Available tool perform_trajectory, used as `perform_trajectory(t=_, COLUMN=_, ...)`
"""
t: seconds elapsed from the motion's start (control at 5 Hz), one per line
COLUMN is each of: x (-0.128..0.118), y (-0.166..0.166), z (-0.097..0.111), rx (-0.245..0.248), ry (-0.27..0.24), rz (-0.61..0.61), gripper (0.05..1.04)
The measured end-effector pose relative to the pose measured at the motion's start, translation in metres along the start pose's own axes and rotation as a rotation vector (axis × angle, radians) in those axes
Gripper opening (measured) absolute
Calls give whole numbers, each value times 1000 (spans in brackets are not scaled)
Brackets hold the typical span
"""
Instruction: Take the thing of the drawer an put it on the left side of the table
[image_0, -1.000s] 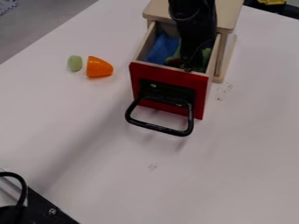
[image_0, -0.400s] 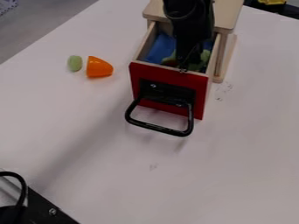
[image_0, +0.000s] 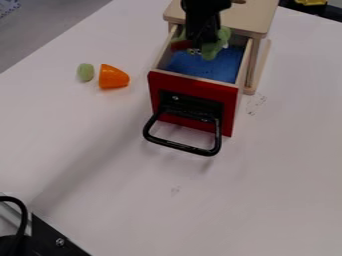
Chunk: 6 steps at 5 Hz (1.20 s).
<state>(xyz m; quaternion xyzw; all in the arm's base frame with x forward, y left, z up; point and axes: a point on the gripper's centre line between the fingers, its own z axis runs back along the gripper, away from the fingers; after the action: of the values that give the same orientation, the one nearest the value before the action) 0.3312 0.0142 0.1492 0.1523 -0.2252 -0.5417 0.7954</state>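
1 black gripper (image_0: 194, 50) pinches a green-and-red toy (image_0: 216, 44) over the rear of the open drawer (image_0: 190, 91), nearer its left wall in view. A gap separates that wall from 1 orange piece (image_0: 113, 77), with 1 pale green oval (image_0: 85, 72) just beside it. The black handle (image_0: 180, 145) juts over the white table (image_0: 100, 155), whose edge slants past gray floor (image_0: 41, 32).

I have my black gripper (image_0: 198, 50) closed on a green and dark-red object (image_0: 217, 45) over the open red-fronted drawer (image_0: 190, 86), above blue material (image_0: 212, 67). On my white table (image_0: 100, 150), an orange piece (image_0: 113, 77) sits beside a pale-green oval (image_0: 85, 72).
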Motion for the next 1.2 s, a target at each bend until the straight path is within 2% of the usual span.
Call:
perform_trajectory(t=0.2, x=-15, y=20, z=20, rx=39, ry=49, rz=44, gripper=146)
perform_trajectory(t=0.4, x=-42, y=49, z=37, rx=106, ry=115, rz=122, gripper=146)
perform_trajectory(t=0.6, x=-79, y=68, z=29, rx=114, ry=207, rz=221, gripper=146)
perform_trajectory(t=0.8, x=-107, y=79, z=11, rx=99, ry=270, rz=277, gripper=146)
perform_trajectory(t=1.2, x=-161, y=86, z=-40, rx=64, ry=374, rz=373, gripper=146)
